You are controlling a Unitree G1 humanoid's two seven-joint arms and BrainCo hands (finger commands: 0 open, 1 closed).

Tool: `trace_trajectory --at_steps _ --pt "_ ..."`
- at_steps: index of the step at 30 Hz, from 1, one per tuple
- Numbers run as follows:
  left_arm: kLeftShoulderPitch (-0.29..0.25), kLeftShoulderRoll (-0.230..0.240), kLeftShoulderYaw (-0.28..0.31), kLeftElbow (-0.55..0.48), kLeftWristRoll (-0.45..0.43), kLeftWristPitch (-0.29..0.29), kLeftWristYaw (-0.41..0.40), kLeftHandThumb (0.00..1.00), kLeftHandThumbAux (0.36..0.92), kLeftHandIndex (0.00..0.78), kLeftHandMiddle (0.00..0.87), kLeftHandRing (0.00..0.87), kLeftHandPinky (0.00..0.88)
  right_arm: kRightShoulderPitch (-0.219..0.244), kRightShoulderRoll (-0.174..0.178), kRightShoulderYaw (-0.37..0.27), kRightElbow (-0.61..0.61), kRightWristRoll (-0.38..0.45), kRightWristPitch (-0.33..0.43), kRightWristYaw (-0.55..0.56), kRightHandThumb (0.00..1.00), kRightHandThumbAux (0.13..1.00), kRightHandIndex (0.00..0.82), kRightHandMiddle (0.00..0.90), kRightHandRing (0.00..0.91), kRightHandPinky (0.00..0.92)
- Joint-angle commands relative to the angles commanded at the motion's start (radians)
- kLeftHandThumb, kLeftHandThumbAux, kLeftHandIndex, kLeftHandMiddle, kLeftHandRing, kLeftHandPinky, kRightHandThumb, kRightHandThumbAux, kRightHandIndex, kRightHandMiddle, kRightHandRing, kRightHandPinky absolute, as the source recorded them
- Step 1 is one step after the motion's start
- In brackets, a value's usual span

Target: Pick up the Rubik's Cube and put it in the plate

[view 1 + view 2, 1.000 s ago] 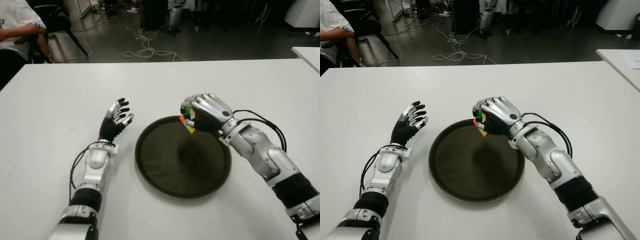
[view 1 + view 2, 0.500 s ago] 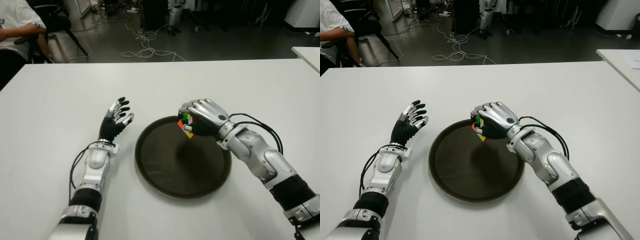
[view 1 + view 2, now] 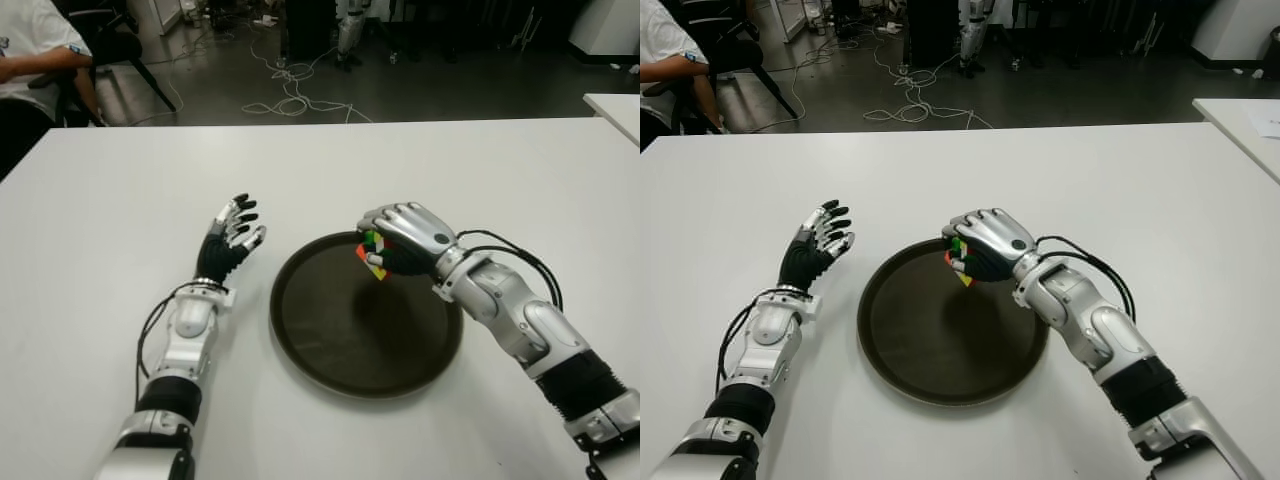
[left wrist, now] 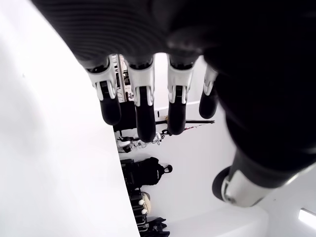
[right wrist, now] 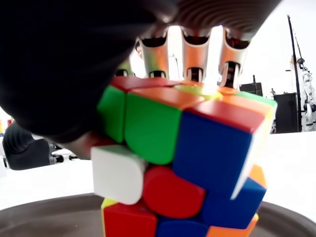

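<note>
The Rubik's Cube (image 3: 374,254) is held in my right hand (image 3: 400,240), whose silver fingers curl over its top. Hand and cube hover over the far edge of the dark round plate (image 3: 330,340) at the table's middle. Up close in the right wrist view, the cube (image 5: 187,158) shows its green, blue, red and white tiles, with the plate's rim (image 5: 44,210) just below it. My left hand (image 3: 230,235) shows to the left of the plate, palm facing inward with its fingers (image 4: 140,106) spread and holding nothing.
The white table (image 3: 120,200) stretches around the plate. A seated person (image 3: 30,60) shows at the far left beyond the table. Cables (image 3: 290,95) lie on the dark floor behind. Another white table corner (image 3: 615,105) shows at the far right.
My right hand has moved the cube slightly left and lower, toward the plate's far edge. The left hand has barely shifted.
</note>
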Motion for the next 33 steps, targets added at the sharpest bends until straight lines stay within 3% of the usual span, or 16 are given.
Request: trace_trajectory --at_steps 9,20,23,25,29,33 --pt "0.003 -0.004 0.003 -0.008 -0.003 0.006 0.009 0.088 0.716 0.139 0.190 0.179 0.150 0.005 0.006 -0.004 -0.001 0.000 0.000 -0.010 0.696 0.720 0.431 0.621 0.630 0.584" --pt "0.002 0.000 -0.001 -0.009 0.001 0.004 0.004 0.077 0.681 0.130 0.178 0.164 0.123 0.018 0.030 -0.016 0.018 0.020 -0.001 -0.060 0.671 0.728 0.411 0.438 0.468 0.459" --pt "0.001 0.000 0.000 -0.005 -0.002 -0.001 -0.001 0.086 0.682 0.133 0.179 0.165 0.125 0.020 0.035 -0.019 0.024 0.024 -0.004 -0.068 0.317 0.667 0.300 0.374 0.402 0.404" --pt "0.001 0.000 0.001 -0.001 -0.005 -0.005 -0.004 0.091 0.692 0.135 0.184 0.167 0.126 0.021 0.036 -0.020 0.028 0.026 -0.008 -0.071 0.212 0.648 0.251 0.343 0.365 0.371" --pt "0.000 -0.002 0.005 0.002 -0.011 -0.007 -0.006 0.097 0.702 0.135 0.190 0.170 0.128 0.018 0.034 -0.018 0.038 0.026 -0.018 -0.069 0.097 0.623 0.180 0.288 0.301 0.317" --pt "0.001 -0.003 0.006 0.000 -0.011 -0.004 -0.005 0.098 0.694 0.130 0.189 0.172 0.129 0.013 0.030 -0.016 0.046 0.024 -0.026 -0.060 0.060 0.614 0.146 0.249 0.261 0.289"
